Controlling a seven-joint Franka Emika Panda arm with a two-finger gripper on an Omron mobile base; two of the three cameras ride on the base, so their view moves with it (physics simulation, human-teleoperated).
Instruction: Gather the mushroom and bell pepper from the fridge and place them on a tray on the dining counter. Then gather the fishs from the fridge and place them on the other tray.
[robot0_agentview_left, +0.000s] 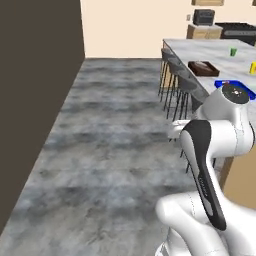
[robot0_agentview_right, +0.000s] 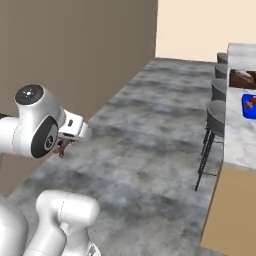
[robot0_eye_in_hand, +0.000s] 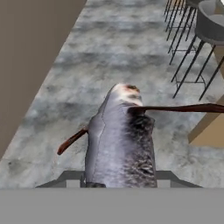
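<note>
One fish (robot0_eye_in_hand: 120, 140) showed in the hand view, a silvery-grey body with thin reddish-brown fins, running lengthwise up the picture from between the fingers, head end farthest from the hand. The gripper (robot0_eye_in_hand: 119, 181) was partly closed on it, clamped around its near end, and the fish hung above the floor, touching nothing else. In the right base view only a small reddish-brown bit showed under the hand (robot0_agentview_right: 62, 146).

Two trays lay on the dining counter (robot0_agentview_left: 210, 52). The dark brown other tray (robot0_agentview_left: 203, 67) sat near the counter's stool-side edge. The bright blue tray (robot0_agentview_left: 230, 83) lay just on the near side of it along the same edge, partly hidden behind the arm's joint. In the right base view a small red thing, apparently the bell pepper (robot0_agentview_right: 252, 102), rested inside the blue tray. A small green cup (robot0_agentview_left: 233, 51) and a yellow object (robot0_agentview_left: 253, 68) also stood on the counter, farther from that edge.

The counter top was white-grey marble with tan sides, and a row of grey stools (robot0_agentview_left: 176, 80) stood along it. The floor (robot0_agentview_left: 110, 140) was mottled grey stone. A plain brown wall (robot0_agentview_left: 35, 90) ran down the side opposite the counter, and a cream wall closed the far end.

The arm was folded close over the base, the hand held low and pointing forward along the aisle.
</note>
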